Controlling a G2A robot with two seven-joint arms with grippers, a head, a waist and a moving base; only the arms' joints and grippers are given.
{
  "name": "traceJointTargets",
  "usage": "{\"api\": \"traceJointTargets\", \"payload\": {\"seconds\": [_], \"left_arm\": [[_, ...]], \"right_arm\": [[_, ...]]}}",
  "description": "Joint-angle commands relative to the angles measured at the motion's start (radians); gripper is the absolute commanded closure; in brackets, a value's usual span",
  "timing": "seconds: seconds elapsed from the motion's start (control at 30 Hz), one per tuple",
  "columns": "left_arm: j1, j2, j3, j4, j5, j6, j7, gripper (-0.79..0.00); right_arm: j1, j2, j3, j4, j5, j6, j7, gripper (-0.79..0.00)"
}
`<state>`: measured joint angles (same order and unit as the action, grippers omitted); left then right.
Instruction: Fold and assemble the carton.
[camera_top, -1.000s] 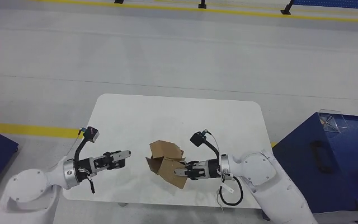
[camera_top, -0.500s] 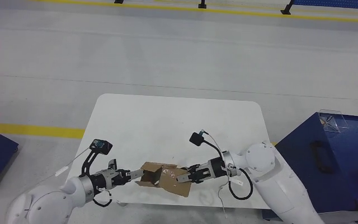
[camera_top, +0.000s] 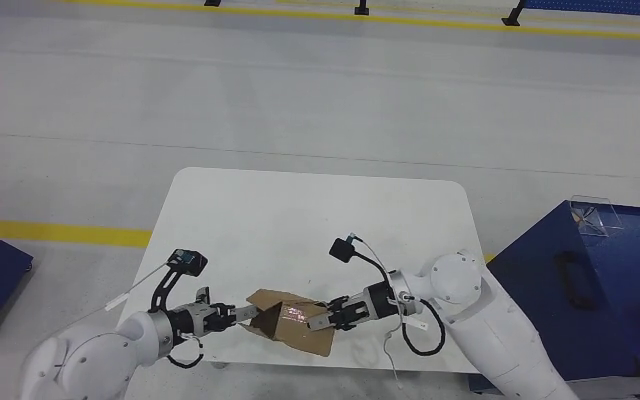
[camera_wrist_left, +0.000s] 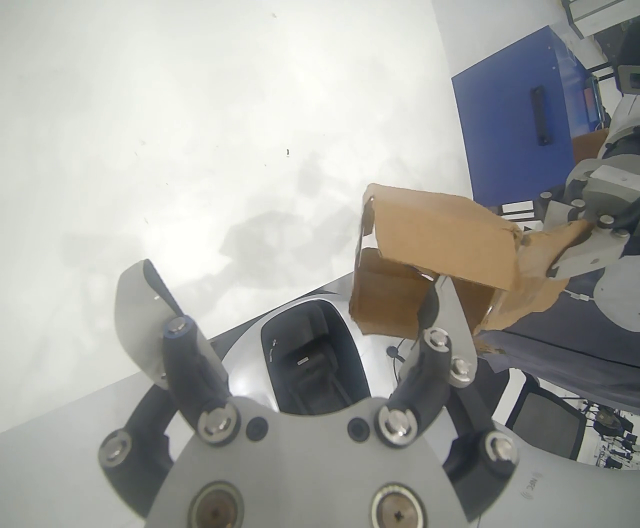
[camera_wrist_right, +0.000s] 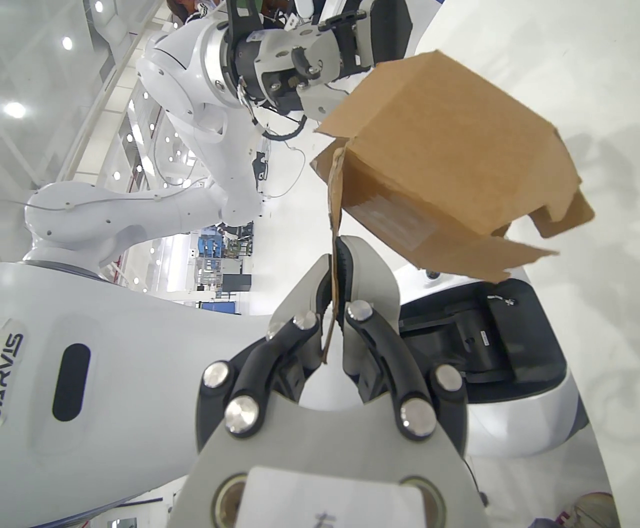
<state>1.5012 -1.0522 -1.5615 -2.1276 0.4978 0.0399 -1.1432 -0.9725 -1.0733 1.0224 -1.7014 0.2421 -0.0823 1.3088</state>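
The brown carton (camera_top: 291, 322) is held above the table's front edge, partly folded, with loose flaps at both ends. My right gripper (camera_top: 323, 314) is shut on one thin flap at the carton's right end; the right wrist view shows the flap pinched between the pads of that gripper (camera_wrist_right: 336, 257), with the carton (camera_wrist_right: 440, 165) beyond. My left gripper (camera_wrist_left: 287, 277) is open at the carton's left end. One of its fingers (camera_wrist_left: 452, 315) reaches into the carton's (camera_wrist_left: 440, 235) open side, the other stands free. The left gripper (camera_top: 243, 314) lies just left of the carton.
The white table (camera_top: 300, 210) stretches away behind the carton. A blue cabinet (camera_top: 580, 285) stands beyond the table's right edge, with a clear holder (camera_top: 592, 215) on top. Grey floor with yellow lines surrounds the table.
The carton has come toward the front edge in the right gripper. The left arm swung in to the carton's left end, and the right gripper has since shifted slightly left.
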Motion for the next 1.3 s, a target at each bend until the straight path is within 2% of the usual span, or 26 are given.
{"api": "traceJointTargets", "payload": {"seconds": [0.0, 0.33, 0.63, 0.87, 1.27], "left_arm": [[-0.003, 0.002, -0.002, 0.004, -0.005, -0.007, -0.007, -0.785], [-0.017, 0.013, -0.004, 0.036, -0.09, -0.051, -0.076, -0.782], [-0.057, 0.022, 0.027, 0.069, -0.096, -0.018, -0.131, -0.785], [-0.089, 0.027, 0.051, 0.087, -0.097, 0.016, -0.132, -0.785], [-0.1, 0.037, 0.081, 0.058, -0.091, 0.054, -0.154, -0.785]], "right_arm": [[0.006, -0.001, 0.0, 0.013, 0.022, -0.004, 0.001, 0.0], [0.021, -0.006, -0.034, 0.022, 0.048, -0.028, 0.017, 0.0], [0.032, -0.006, -0.048, 0.017, 0.045, -0.051, 0.02, 0.0], [0.037, -0.006, -0.059, 0.017, 0.047, -0.059, 0.03, 0.0], [0.045, -0.006, -0.071, 0.015, 0.058, -0.065, 0.033, 0.0]]}}
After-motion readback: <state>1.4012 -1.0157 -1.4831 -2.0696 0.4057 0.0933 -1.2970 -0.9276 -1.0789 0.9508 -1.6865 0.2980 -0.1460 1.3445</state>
